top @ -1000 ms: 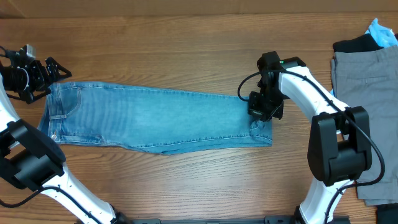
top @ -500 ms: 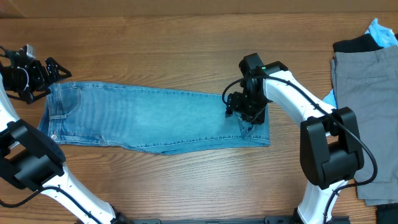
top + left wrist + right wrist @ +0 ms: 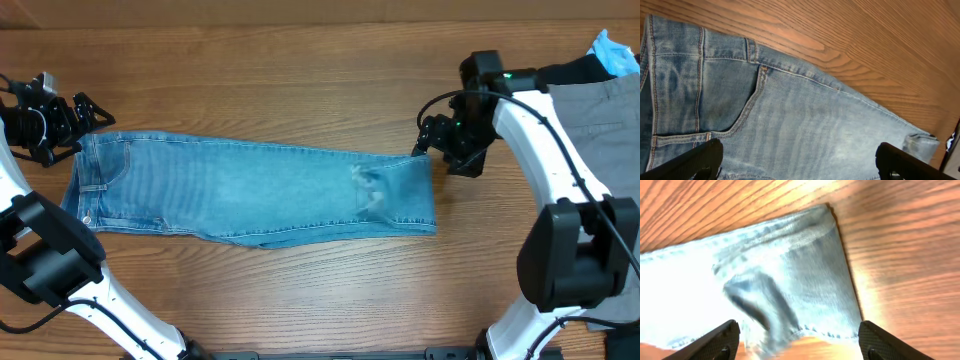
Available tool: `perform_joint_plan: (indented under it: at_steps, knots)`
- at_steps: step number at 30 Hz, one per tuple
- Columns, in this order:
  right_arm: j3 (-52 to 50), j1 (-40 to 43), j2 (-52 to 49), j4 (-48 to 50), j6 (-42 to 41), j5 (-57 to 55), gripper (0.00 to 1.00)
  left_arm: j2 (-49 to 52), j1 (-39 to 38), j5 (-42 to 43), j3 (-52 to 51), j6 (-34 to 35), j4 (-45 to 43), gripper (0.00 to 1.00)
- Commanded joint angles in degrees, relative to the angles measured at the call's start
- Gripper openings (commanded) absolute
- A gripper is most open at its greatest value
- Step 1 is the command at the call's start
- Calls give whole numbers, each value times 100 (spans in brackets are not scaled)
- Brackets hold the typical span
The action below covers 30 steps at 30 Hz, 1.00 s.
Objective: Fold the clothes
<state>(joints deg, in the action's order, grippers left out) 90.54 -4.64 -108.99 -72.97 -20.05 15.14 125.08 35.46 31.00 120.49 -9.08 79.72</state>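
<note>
Though creased at one end, faded denim jeans (image 3: 250, 195) on woodgrain table (image 3: 300, 90)

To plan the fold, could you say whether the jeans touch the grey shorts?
Apart: the overhead view shows table between the jeans and the grey shorts.

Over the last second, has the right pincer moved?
Yes: the right pincer went right, off the light-blue faded denim jeans, toward the grey shorts.

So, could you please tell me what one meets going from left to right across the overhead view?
The left pincer, open → light-blue jeans laid flat → right pincer, open, by the hem → grey shorts at the right edge.
</note>
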Motion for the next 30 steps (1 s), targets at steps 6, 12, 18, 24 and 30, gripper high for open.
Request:
perform_joint_plan:
  at_steps: [6, 12, 18, 24, 30]
  knots:
    - [-922, -254, 59, 553, 184, 168, 74, 61, -74, -33, 107, 55, -2, 100]
    - [-1576, -146, 59, 1071, 188, -170, 80, 61, -72, -35, 107, 55, -2, 100]
    - [-1886, 22, 48, 1600, 588, 33, 91, 61, -72, -35, 107, 55, -4, 100]
    - [-2256, 22, -61, 2033, 885, 616, 92, 61, -72, -55, 107, 55, -2, 100]
    - [-2422, 22, -310, 2153, 977, 944, 63, 61, -72, -55, 107, 55, 0, 100]
